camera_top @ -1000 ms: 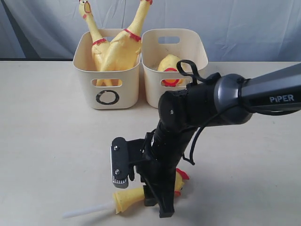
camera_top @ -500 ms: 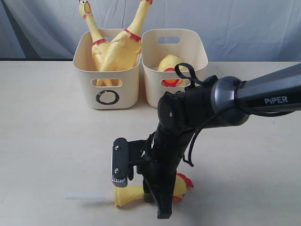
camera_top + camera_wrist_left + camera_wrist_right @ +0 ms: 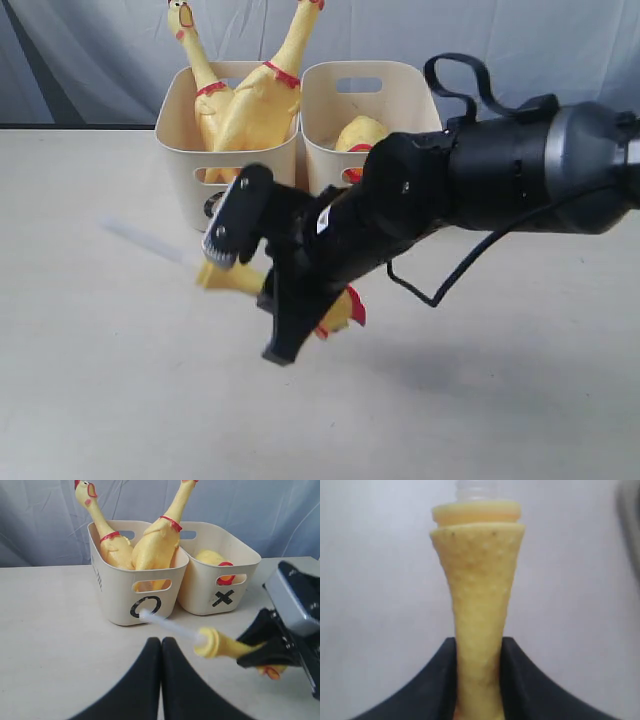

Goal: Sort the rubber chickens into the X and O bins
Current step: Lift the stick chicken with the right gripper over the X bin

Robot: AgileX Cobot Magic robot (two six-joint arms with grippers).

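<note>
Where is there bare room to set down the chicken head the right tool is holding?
The table is bare left of and in front of the bins. The X bin has room beside its round chicken body. The O bin is crowded with two whole chickens.

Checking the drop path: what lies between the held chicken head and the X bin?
Only bare table; the left wrist view shows it between chicken head and X bin.
</note>
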